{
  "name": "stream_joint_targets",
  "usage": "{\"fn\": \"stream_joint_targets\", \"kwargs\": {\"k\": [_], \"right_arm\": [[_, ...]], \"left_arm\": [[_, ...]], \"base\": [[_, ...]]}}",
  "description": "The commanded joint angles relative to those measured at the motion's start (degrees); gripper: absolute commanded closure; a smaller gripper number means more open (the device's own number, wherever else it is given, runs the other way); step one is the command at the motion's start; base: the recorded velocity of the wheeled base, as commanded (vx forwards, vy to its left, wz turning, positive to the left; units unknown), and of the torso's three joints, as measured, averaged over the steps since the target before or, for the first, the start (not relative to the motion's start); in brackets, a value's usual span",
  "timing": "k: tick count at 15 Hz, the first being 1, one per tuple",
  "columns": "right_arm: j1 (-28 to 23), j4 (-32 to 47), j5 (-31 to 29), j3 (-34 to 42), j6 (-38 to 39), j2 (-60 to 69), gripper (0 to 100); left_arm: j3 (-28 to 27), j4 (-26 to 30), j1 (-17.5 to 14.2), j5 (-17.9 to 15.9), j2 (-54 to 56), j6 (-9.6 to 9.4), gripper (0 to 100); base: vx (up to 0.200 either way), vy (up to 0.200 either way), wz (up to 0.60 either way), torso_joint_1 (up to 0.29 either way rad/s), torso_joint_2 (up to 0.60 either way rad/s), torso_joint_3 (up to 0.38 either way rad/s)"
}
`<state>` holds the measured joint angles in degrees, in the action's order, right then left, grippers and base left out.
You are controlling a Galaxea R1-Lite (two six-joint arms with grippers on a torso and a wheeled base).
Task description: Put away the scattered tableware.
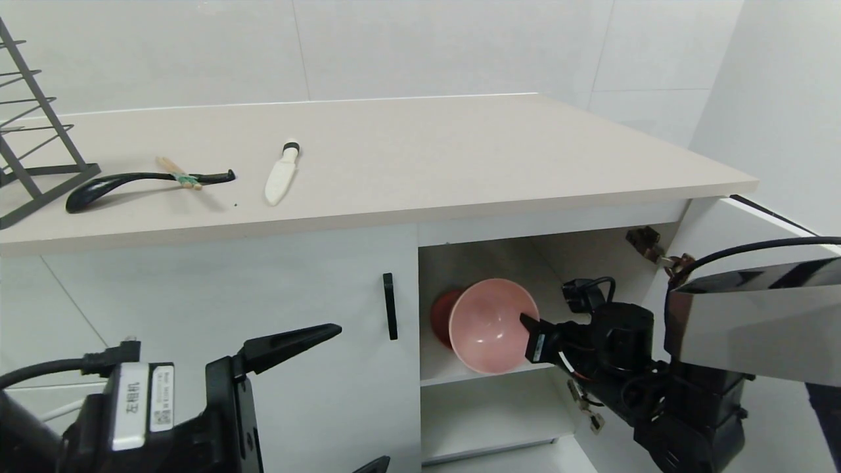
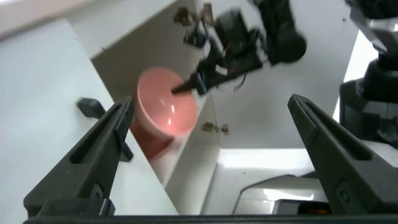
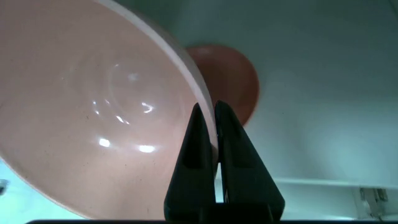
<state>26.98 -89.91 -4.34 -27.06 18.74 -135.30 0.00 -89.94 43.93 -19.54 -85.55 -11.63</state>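
Pink bowl (image 1: 486, 325) (image 2: 165, 102) (image 3: 93, 112) is seen inside the open cabinet (image 1: 591, 263), at the upper shelf (image 1: 447, 376). It is tipped on its side, with the opening faced out toward the robot. Its rim is clamped between the fingers of the right hand (image 1: 525, 322) (image 2: 177, 89) (image 3: 209, 112), one finger inside the rim and one outside. Whether the bowl's lower edge touches the shelf cannot be told. A red vessel (image 1: 441, 318) (image 2: 149, 140) (image 3: 227, 78) is set just behind the bowl, deeper on the same shelf; its exact kind cannot be made out.

The left hand (image 1: 358, 394) (image 2: 210, 102) is held low in front of the closed door (image 1: 230, 309), fingers spread wide apart, nothing between them. A black handle (image 1: 389, 305) is mounted at that door's edge, just beside the open compartment. The open door (image 1: 736, 226) is swung out on the robot's right.

On the beige surface (image 1: 460, 151) above, three items are laid near the left end: a black ladle (image 1: 118, 184), a pair of chopsticks (image 1: 177, 172) laid across the ladle's handle, and a white knife (image 1: 282, 174) with a dark band on it, set apart to the right of the ladle. A dark wire rack (image 1: 33, 151) is stood at the far left edge of the surface, just beside the ladle's bowl end.
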Motion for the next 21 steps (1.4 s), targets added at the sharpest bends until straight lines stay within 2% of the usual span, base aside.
{"fn": "stream_joint_targets", "kwargs": {"k": [1,5,8,9,18,21], "right_arm": [[-0.2,-0.1,0.1,-4.2,-0.6,-5.6,100],[-1.4,0.3,2.2,-11.0,-0.8,-7.7,100],[-2.4,1.3,2.3,-13.0,-0.8,-8.7,100],[-2.4,1.4,2.3,-13.5,-0.8,-9.2,100],[-2.6,3.8,2.2,-15.0,-1.0,-10.7,100],[-3.2,4.5,1.9,-14.7,-3.7,-11.1,100]], "left_arm": [[0.0,2.6,-0.9,2.1,4.8,0.03,0],[0.0,15.4,-2.9,2.3,14.4,0.03,0],[0.0,22.5,-9.7,2.3,23.8,0.29,0],[0.0,24.8,-11.4,2.1,27.1,1.43,0],[-0.1,25.0,-11.9,2.1,28.4,1.70,0],[-0.1,24.9,-11.9,2.1,28.5,1.79,0]], "base": [[0.000,0.000,0.00,0.000,0.00,0.000],[0.000,0.000,0.00,0.000,0.00,0.000],[0.000,0.000,0.00,0.000,0.00,0.000],[0.000,0.000,0.00,0.000,0.00,0.000],[0.000,0.000,0.00,0.000,0.00,0.000],[0.000,0.000,0.00,0.000,0.00,0.000]]}}
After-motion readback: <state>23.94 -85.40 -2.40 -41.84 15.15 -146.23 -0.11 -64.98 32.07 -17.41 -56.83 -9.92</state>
